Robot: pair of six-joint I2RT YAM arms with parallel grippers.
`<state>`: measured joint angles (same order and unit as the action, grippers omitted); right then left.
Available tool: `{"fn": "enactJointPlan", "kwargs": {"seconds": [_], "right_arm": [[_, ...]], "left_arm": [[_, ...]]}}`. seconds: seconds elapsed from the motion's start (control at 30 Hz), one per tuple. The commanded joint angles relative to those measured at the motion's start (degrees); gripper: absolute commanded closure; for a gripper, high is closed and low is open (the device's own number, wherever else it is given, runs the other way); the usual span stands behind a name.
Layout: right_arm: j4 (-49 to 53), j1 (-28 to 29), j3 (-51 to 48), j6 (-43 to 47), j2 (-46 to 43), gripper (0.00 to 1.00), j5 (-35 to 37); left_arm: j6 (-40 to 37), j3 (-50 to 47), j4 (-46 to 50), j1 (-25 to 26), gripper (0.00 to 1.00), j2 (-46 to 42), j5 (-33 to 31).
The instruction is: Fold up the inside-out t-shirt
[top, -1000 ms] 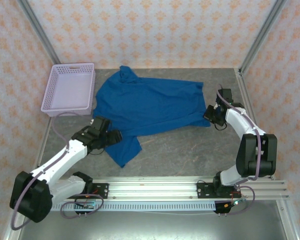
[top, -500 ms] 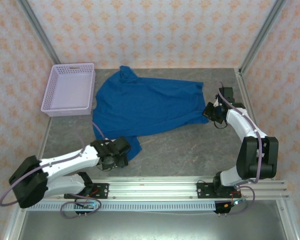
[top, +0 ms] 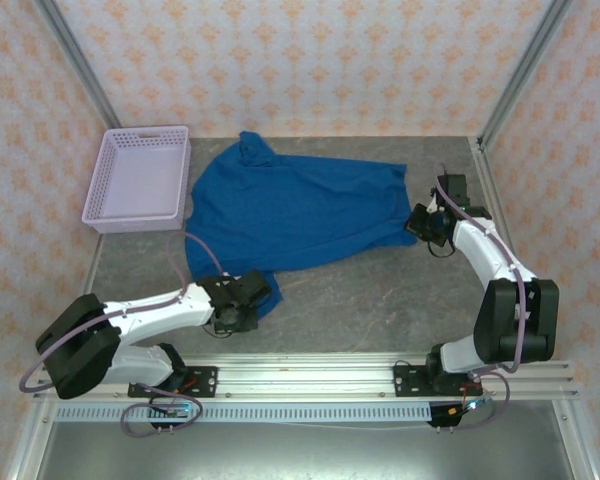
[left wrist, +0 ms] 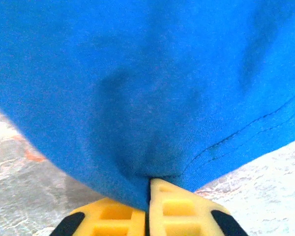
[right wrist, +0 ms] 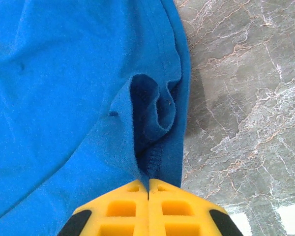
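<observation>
From above, the lavender basket sits at the far left of the bench, its mesh floor bare. Just beside it, the inside-out t-shirt lies spread across the middle. The left gripper is at the shirt's near-left corner and the right gripper at its right edge.

At the left wrist, the left gripper has its jaws pressed together, pinching blue cloth near a stitched hem.

At the right wrist, the right gripper is clamped on a folded hem of the shirt.

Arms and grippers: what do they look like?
White links with black joints on the left arm and right arm, a lilac cable looping along each. Yellow fingers with square recesses and black patches on the left gripper and right gripper.
</observation>
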<state>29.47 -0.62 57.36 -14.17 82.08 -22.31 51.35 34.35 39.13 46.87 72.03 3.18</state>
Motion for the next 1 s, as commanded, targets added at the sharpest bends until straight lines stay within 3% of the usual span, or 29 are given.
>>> {"fn": "enactJointPlan", "kwargs": {"seconds": [0.0, 0.23, 0.43, 0.6, 0.73, 0.97], "right_arm": [[-0.5, 0.4, -0.2, -0.3, -3.1, 1.0, 1.8], [-3.3, 0.4, 4.7, -1.1, -8.2, 1.0, 4.6], [-1.0, 0.5, 14.7, 0.8, -11.0, 1.0, 9.6], [3.0, 0.5, 19.2, 3.1, -18.2, 1.0, 11.0], [9.0, 0.6, 24.2, 4.7, -25.8, 1.0, 11.2], [17.3, 0.6, 38.4, 5.9, -31.4, 1.0, 11.7]], "left_arm": [[-3.4, 4.5, 6.3, -1.1, 1.0, -6.3, -8.7], [-18.6, 21.5, 12.3, -11.3, 1.0, -21.3, -23.2], [-30.8, 41.4, 12.1, -19.1, 1.0, -21.7, -30.7], [-36.3, 55.6, 13.8, -19.8, 1.0, -21.7, -33.7], [-40.4, 64.6, 15.4, -19.8, 1.0, -22.5, -32.2], [-47.4, 82.1, 19.3, -19.7, 1.0, -16.6, -33.0]]}}
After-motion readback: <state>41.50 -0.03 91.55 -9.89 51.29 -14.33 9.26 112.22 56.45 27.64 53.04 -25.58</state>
